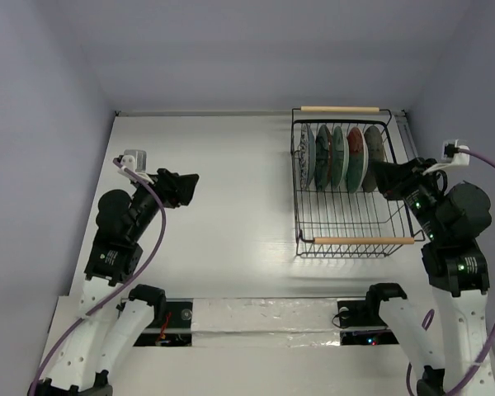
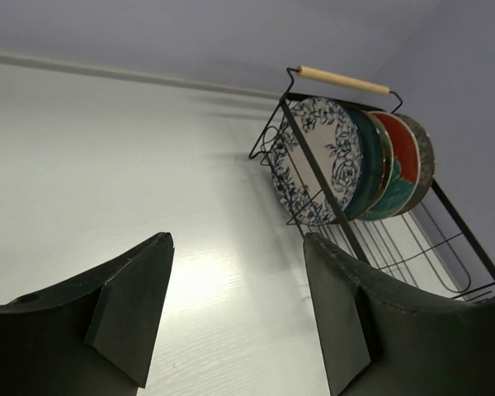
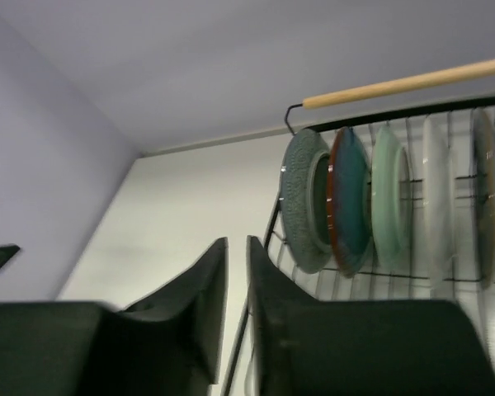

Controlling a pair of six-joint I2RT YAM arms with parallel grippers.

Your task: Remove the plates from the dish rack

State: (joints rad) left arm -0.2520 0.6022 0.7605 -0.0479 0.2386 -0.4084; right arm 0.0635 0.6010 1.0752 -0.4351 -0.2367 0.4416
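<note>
plates (image 1: 337,157) have yet to leave the dish rack (image 1: 298,198): from above, five stand on edge in a row at its far end, on the right half of the table (image 1: 223,214). left to right they are white with blue flowers (image 1: 308,157), teal (image 1: 322,157), mint (image 1: 337,157), red (image 1: 355,157) and dark grey (image 1: 373,153). there is one rack with two wooden handles. the left claw (image 1: 181,188) hangs over bare table, well apart from the rack. the right claw (image 1: 379,177) sits just beside the rack's right side, near the grey plate.

from the left wrist, the left claw (image 2: 235,309) is wide open and empty, aimed at the rack (image 2: 470,247). all five plates can be made out here, the floral one (image 2: 318,161) in front, and the mint one shows as an edge between the teal and the red.

from the right wrist, the right claw (image 3: 235,305) is only slightly parted, with a thin slit and nothing in it. all five plates show, with the grey one (image 3: 301,202) nearest and the farthest two blurred.

i judge this to be the approach for the first pick, with all the unloading ahead. the right claw looks best placed: it would need to spread wider, settle over the grey plate's rim, pinch it, then lift straight up clear of the wires before carrying it to open table.
</note>
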